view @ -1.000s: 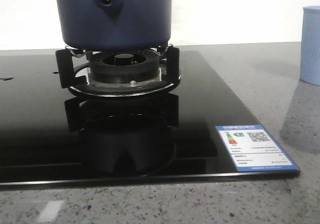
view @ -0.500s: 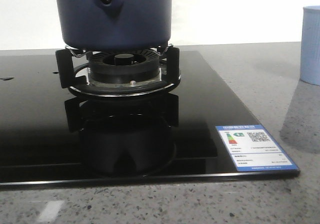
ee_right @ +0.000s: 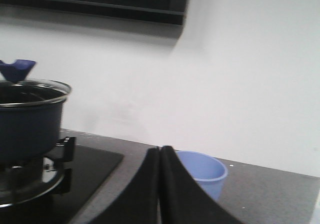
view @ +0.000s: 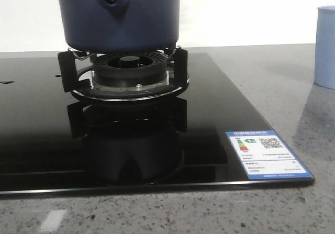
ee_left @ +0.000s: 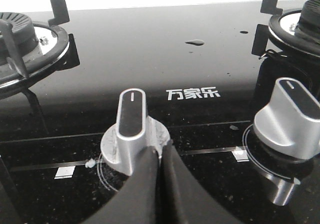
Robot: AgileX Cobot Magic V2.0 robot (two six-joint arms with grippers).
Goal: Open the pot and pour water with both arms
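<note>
The navy-blue pot (view: 119,14) stands on the burner grate (view: 123,71) of the black glass stove; its handle mount with a dark round hole faces me. In the right wrist view the pot (ee_right: 27,119) carries a glass lid with a blue knob (ee_right: 16,69). My right gripper (ee_right: 160,151) is shut and empty, away from the pot, with the pale blue cup (ee_right: 202,170) just beyond its tips. My left gripper (ee_left: 159,151) is shut and empty, low over the stove front, its tips right next to a silver knob (ee_left: 131,131). Neither gripper shows in the front view.
The pale blue ribbed cup (view: 325,45) stands on the grey speckled counter at the right. A second silver knob (ee_left: 287,116) and another burner (ee_left: 25,43) sit on the stove. A blue-and-white energy label (view: 264,154) is on the stove's front right corner.
</note>
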